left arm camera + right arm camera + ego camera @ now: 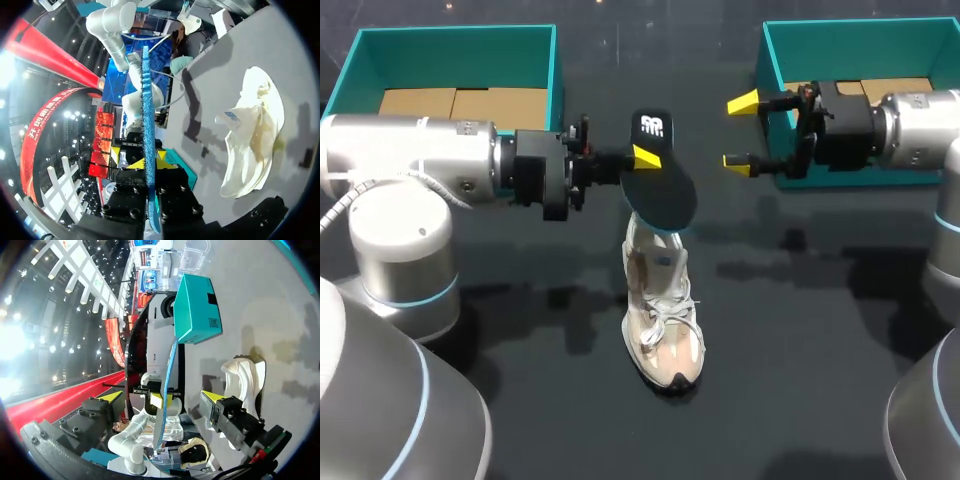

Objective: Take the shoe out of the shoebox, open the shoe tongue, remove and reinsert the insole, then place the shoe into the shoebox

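Shoe: a pale lace-up sneaker [662,320] [252,135] [245,377] stands upright on its sole in the middle of the dark table [820,400], outside both boxes, with its toe at the near end and its heel at the far end.
Insole: a dark insole [658,185] [147,100] [167,390] with a blue edge is held up in the air over the heel. From above its near end covers the shoe's opening. I cannot tell whether it touches the shoe.
Left gripper: the left gripper [642,158] [148,162] comes in from the left and pinches the insole near its middle between both yellow tips.
Right gripper: the right gripper [740,132] [162,396] has its fingers spread wide and holds nothing. It is right of the insole, and its tips point left towards it.
Left teal box: the left teal box [555,75] [195,310] is at the far left, behind the left arm, with brown cardboard inside.
Right teal box: the right teal box [765,60] is at the far right, with brown cardboard inside. The right gripper is just beside its near-left corner.
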`<state>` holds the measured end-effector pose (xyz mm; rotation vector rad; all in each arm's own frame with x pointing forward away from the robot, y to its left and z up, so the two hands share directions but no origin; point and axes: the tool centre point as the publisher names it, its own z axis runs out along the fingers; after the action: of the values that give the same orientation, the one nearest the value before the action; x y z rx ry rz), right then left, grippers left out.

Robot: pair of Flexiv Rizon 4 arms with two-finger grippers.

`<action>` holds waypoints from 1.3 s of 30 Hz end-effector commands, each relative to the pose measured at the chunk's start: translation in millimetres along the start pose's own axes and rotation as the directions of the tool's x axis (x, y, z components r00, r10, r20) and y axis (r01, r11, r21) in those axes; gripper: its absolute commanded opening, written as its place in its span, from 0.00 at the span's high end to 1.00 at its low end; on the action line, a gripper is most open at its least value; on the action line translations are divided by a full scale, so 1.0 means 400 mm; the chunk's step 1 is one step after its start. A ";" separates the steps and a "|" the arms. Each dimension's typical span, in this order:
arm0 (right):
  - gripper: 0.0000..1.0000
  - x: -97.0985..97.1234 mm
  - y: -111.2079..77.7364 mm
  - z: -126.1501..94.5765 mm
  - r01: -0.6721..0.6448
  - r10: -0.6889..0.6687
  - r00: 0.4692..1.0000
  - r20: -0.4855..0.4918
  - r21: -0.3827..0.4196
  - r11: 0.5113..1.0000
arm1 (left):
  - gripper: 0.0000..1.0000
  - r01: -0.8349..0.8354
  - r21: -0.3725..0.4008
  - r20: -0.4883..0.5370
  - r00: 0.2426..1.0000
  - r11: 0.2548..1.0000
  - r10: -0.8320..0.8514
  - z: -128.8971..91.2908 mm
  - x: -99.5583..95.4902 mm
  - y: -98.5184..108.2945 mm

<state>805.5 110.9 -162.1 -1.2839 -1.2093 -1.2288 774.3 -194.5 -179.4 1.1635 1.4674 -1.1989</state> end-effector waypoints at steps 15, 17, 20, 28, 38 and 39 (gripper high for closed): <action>0.00 0.002 -0.007 0.000 0.000 0.000 1.000 0.003 -0.006 1.000 | 1.00 0.559 0.109 -0.103 0.829 0.822 -0.550 -0.043 -0.027 0.007; 0.00 0.002 -0.007 0.000 0.000 0.000 1.000 0.003 -0.006 1.000 | 1.00 0.559 0.109 -0.103 0.829 0.822 -0.550 -0.043 -0.027 0.007; 0.00 0.002 -0.007 0.000 0.000 0.000 1.000 0.003 -0.006 1.000 | 1.00 0.559 0.109 -0.103 0.829 0.822 -0.550 -0.043 -0.027 0.007; 0.00 0.002 -0.007 0.000 0.000 0.000 1.000 0.003 -0.006 1.000 | 1.00 0.739 0.127 -0.135 0.673 0.661 -0.727 -0.042 -0.042 -0.010; 0.00 0.002 -0.007 0.000 0.000 0.000 1.000 0.003 -0.006 1.000 | 1.00 0.961 0.113 -0.181 0.270 0.253 -0.946 -0.070 -0.084 -0.040; 0.00 0.002 -0.007 0.000 0.000 0.000 1.000 0.003 -0.006 1.000 | 1.00 0.974 0.112 -0.194 0.216 0.197 -0.957 -0.072 -0.087 -0.045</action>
<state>803.2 110.0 -160.8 -1.2878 -1.2076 -1.2320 764.7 -175.7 -143.1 0.4658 2.1495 -2.0585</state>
